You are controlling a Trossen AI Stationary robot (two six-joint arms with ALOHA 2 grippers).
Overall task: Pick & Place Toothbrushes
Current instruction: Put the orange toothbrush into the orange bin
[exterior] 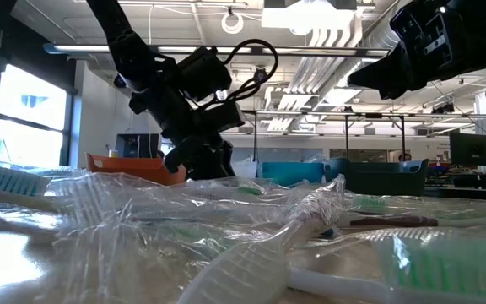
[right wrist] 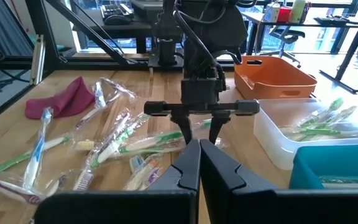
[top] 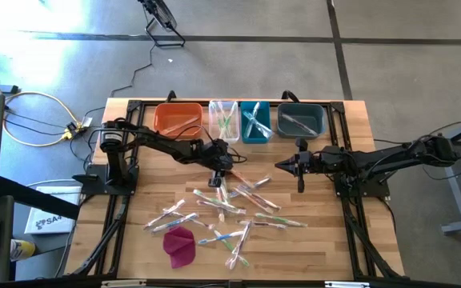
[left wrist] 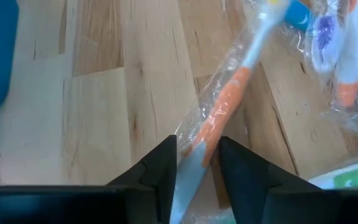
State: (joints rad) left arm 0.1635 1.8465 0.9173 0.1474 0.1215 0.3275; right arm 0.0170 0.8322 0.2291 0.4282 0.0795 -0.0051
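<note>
Overhead, the left hand (top: 220, 178) is lowered at the upper edge of the scattered toothbrushes (top: 230, 210) on the wooden bench (top: 134, 232). In its wrist view, the two dark fingers (left wrist: 160, 171) stand a narrow gap apart on either side of one wrapped toothbrush with an orange and pale blue handle (left wrist: 219, 118), which lies on the bench boards; whether the fingers press on it cannot be told. The right hand (top: 279, 165) waits above the bench to the right of the pile, fingers closed together and empty. Behind the pile, along the far edge, stand four bins in a row: orange (top: 178, 120), clear (top: 224, 118), teal (top: 255, 122) and dark grey-blue (top: 302, 120), the clear and teal ones holding wrapped brushes. A magenta cloth (top: 180, 245) lies near the front-left of the pile.
</note>
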